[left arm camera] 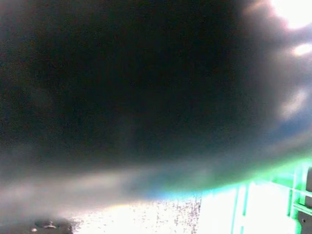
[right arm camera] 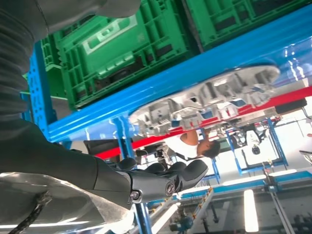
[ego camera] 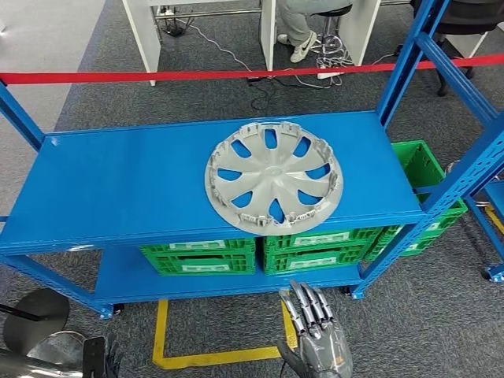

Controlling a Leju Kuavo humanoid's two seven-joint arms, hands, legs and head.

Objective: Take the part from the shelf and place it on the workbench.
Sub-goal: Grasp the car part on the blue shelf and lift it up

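Fingers (ego camera: 309,303) of right hand (ego camera: 318,339) lying straight, close together, pointing fwd at shelf; holding nothing. Hovering above top deck's level & just in front of shelf's front edge (ego camera: 196,240), not under the part. In right wrist view, dark fingers (right arm camera: 173,178) reaching out in front of part, higher than its rim, apart from it, no contact yet. Prob. posture for approaching the rim — judgement only.

Part = silver wheel cover (ego camera: 273,177), lying flat on top deck of blue shelf (ego camera: 119,185), inner face up w/ clips round the rim. Sitting right of shelf centre, near edge poking just past shelf front. Overhang likely giving hand a way under; flat disc otherwise hard to pick off a flat deck.

Left hand (ego camera: 101,358) hanging low, well below shelf, off its left end; fingers' state: cannot tell, dark & mostly cut off. Left wrist view blurred, nothing readable.

Green crates (ego camera: 199,256) stacked on lower deck of shelf, another to shelf's right. Red tape line (ego camera: 178,75) running behind shelf; seated person's legs (ego camera: 297,31) beyond it.

Task barely begun: part not yet gripped.
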